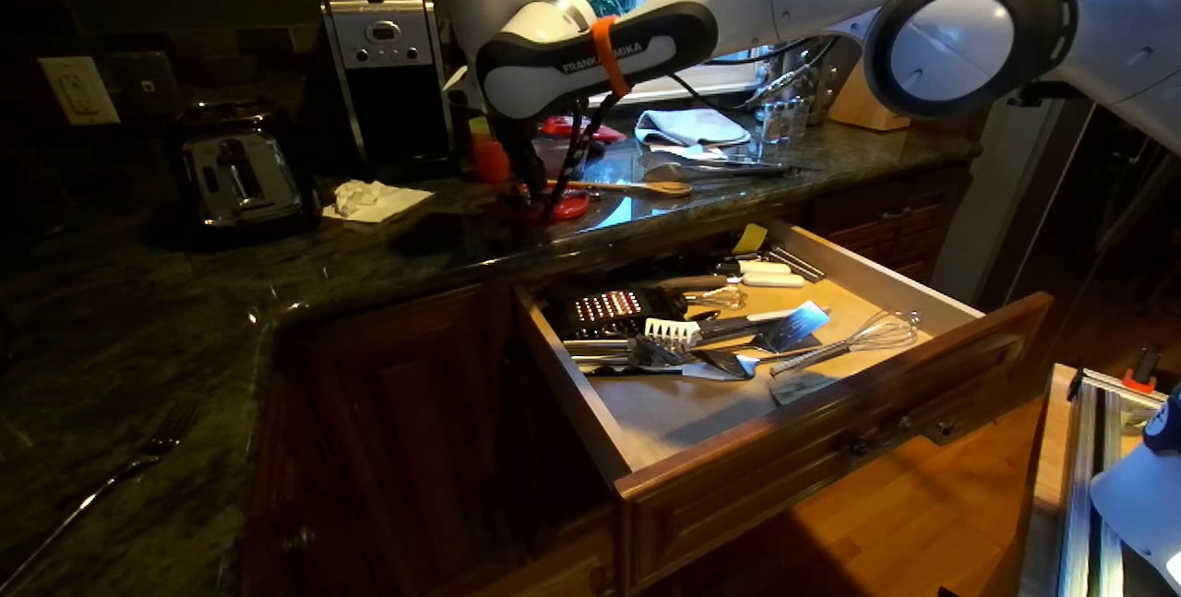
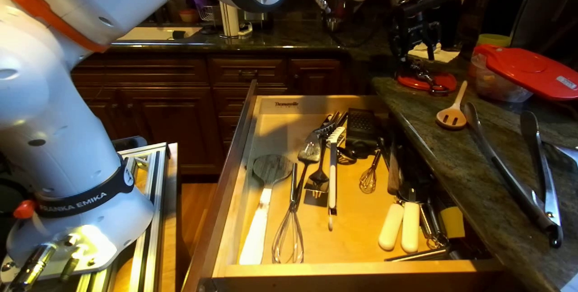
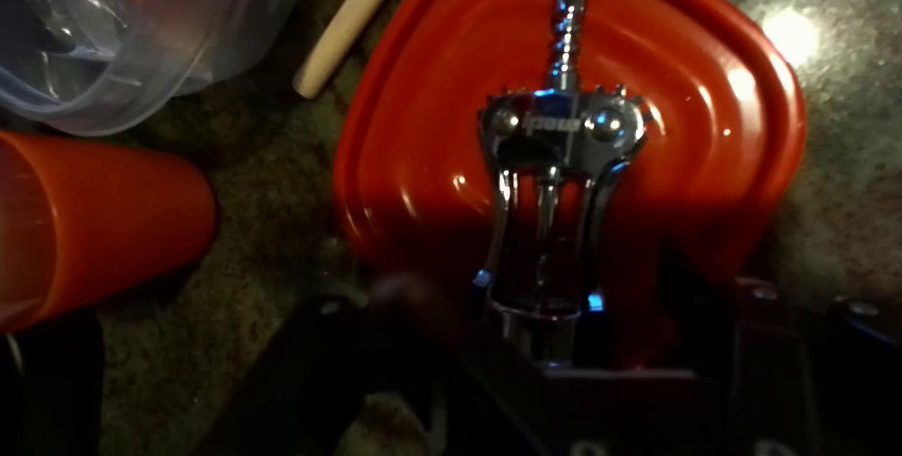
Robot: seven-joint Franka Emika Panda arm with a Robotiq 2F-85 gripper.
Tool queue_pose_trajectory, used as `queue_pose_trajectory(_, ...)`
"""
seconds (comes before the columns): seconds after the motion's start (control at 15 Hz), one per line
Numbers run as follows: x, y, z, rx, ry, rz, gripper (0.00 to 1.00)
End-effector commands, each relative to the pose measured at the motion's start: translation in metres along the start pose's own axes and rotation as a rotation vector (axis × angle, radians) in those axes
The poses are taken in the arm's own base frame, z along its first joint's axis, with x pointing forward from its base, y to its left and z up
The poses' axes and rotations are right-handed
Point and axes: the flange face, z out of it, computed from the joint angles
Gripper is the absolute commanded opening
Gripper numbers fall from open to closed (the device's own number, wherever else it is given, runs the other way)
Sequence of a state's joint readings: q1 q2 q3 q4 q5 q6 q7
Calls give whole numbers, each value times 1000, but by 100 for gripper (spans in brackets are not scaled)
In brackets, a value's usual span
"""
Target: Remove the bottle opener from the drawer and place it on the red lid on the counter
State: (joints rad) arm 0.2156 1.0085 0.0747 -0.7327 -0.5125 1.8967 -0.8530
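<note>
The bottle opener, a silver winged corkscrew (image 3: 560,128), lies on the red lid (image 3: 423,111) in the wrist view. The corkscrew (image 2: 424,75) and lid (image 2: 447,81) also show in an exterior view, with one end of the corkscrew over the lid's near rim. The lid (image 1: 574,206) rests on the dark stone counter (image 1: 406,251). My gripper (image 3: 539,273) is open, its dark fingers spread apart on either side of the corkscrew's lower end. In an exterior view the gripper (image 2: 416,55) points down just above the lid. The drawer (image 2: 354,238) is pulled open with several utensils inside.
An orange-red cup (image 3: 134,223) and a clear container with a red top (image 2: 533,71) stand beside the lid. A wooden slotted spoon (image 2: 451,118) and metal tongs (image 2: 505,183) lie nearby. A toaster (image 1: 244,177) and coffee maker (image 1: 392,89) stand further along the counter.
</note>
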Motion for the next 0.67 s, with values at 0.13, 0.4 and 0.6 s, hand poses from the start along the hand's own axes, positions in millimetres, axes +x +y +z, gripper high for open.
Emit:
queue_pose_trajectory(0.13,-13,4,-47,79,12,41,100)
queue_pose_trajectory(0.4,-30,-15,-86,266,-23,173,100)
queue_pose_trajectory(0.6,-29,-24,-120,338,36,285,100)
